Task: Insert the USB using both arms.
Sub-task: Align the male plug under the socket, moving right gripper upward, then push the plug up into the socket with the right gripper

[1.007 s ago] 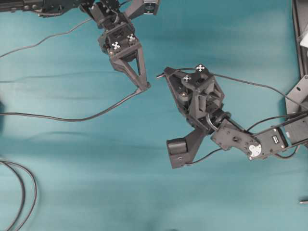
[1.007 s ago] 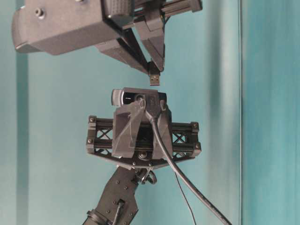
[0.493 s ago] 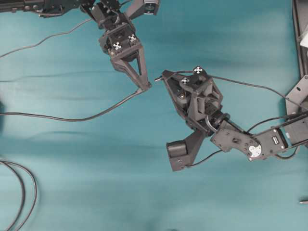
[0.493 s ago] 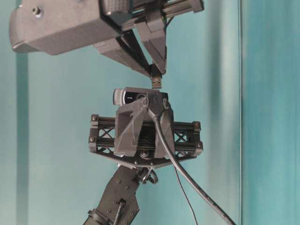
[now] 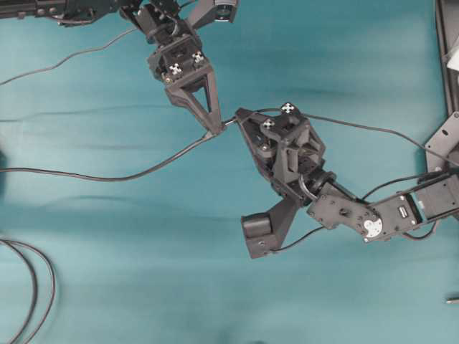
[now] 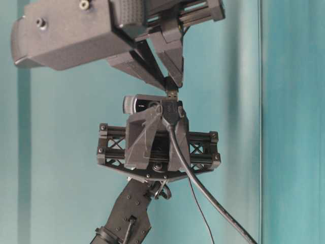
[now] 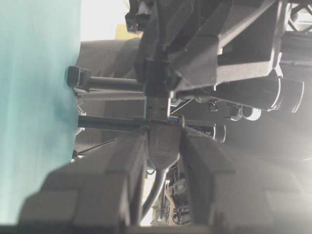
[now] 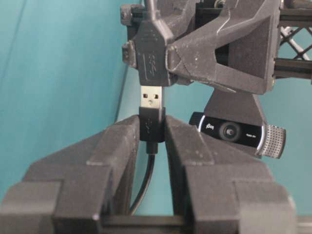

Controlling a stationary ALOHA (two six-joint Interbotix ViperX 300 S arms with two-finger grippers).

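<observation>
A: Just below the socket connector (image 8: 148, 58), item one: the USB (image 8: 151, 99), silvery tip pointing at the socket's mouth, nearly touching, not yet entered as far as we are seeing in the right wrist view.

B: Item two: the right gripper (image 8: 152, 127), its fingers (image 8: 122, 141) clamping the plug's dark body. Item three: the left gripper (image 7: 163, 141), pinching the socket connector on its own thin cable.

A: From overhead, both gripper tips are meeting near the socket, above the teal table (image 5: 107, 251), cables trailing away either side.

B: Step in hand, as we are judging it: final alignment before insertion. The next move is calling for a straight push along the socket's axis, the plug kept square; any tilt risks jamming at the rim.
</observation>
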